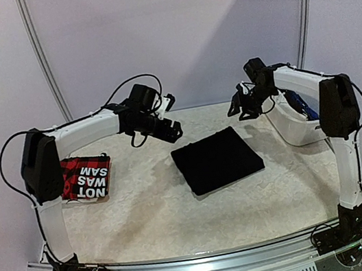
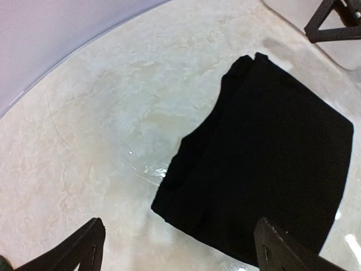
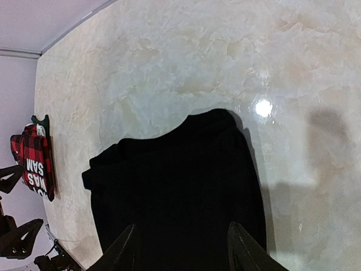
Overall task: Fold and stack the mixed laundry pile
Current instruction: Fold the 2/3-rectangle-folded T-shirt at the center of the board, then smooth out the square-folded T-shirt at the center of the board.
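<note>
Both the left hand (image 1: 172, 131) and right hand (image 1: 239, 108) hang open and empty beside the folded black garment (image 1: 216, 159). Red-black plaid garment (image 1: 85, 178) lies well apart, seemingly starting the stack.

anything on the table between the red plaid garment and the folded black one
Nothing: the top view shows bare tabletop between the red plaid garment and the black garment.

Marbled tbl (image 1: 145, 211) — folded blk garment (image 1: 216, 159), red plaid one (image 1: 85, 177), white basket (image 1: 291, 129).
</note>
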